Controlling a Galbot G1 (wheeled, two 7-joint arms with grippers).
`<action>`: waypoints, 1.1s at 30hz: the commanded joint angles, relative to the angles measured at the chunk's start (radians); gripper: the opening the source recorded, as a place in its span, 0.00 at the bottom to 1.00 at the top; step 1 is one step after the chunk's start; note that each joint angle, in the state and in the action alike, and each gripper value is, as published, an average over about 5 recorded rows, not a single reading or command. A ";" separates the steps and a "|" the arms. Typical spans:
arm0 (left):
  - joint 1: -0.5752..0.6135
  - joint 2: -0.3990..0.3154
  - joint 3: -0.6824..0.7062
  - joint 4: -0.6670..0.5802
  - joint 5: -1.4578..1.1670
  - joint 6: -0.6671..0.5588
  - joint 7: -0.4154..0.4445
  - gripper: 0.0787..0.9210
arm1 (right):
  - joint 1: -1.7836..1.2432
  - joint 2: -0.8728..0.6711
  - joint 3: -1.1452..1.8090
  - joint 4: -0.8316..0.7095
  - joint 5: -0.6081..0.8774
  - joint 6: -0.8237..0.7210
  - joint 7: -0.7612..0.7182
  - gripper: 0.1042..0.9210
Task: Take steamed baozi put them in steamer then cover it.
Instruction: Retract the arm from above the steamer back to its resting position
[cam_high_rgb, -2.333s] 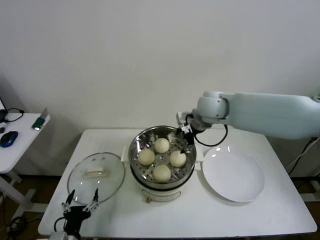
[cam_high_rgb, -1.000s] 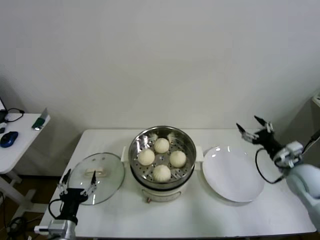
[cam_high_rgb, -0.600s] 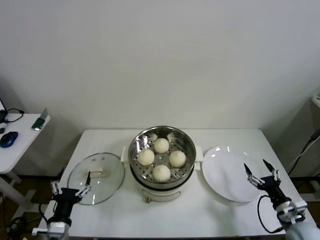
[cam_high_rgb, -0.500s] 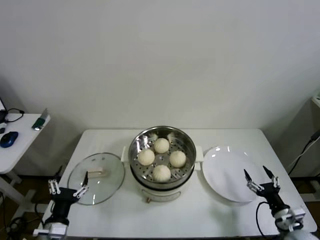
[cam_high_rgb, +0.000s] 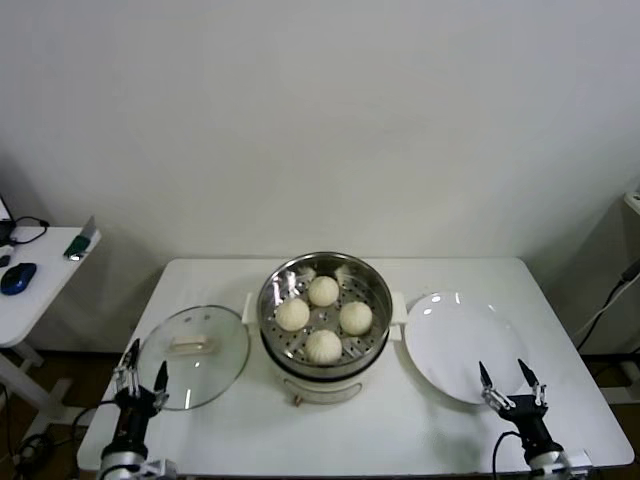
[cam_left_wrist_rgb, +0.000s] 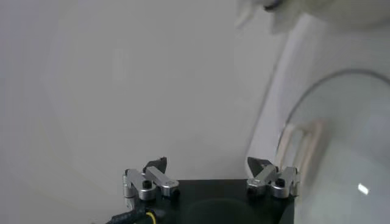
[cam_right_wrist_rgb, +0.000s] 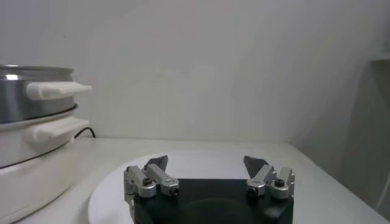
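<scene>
We are eyeing the cover (cam_high_rgb: 192, 343) lying left of the steamer (cam_high_rgb: 324, 312): glass, likely heavy, slippery; take its bar handle (cam_high_rgb: 189, 346). Left gripper (cam_high_rgb: 141, 378) and right gripper (cam_high_rgb: 507, 378) are gaping, empty.

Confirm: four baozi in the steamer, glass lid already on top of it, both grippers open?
Not quite. The head view shows the glass lid lying on the table left of the steamer, not on it. Four baozi inside, left gripper and right gripper open.

We count four pleated creamy-white baozi (cam_high_rgb: 322, 317) in one shiny steel steamer (cam_high_rgb: 372, 288). We see one clear glass cover (cam_high_rgb: 193, 355) and one flat white plate (cam_high_rgb: 464, 346).
</scene>
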 joint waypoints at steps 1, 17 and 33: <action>-0.112 -0.027 0.030 0.164 0.393 0.116 -0.048 0.88 | -0.019 0.047 -0.006 -0.004 -0.021 0.024 0.017 0.88; -0.249 -0.048 0.127 0.280 0.426 0.169 -0.015 0.88 | -0.025 0.062 0.001 -0.008 -0.034 0.031 0.022 0.88; -0.383 -0.043 0.141 0.437 0.393 0.182 -0.011 0.88 | -0.050 0.082 0.024 0.008 -0.045 0.041 0.020 0.88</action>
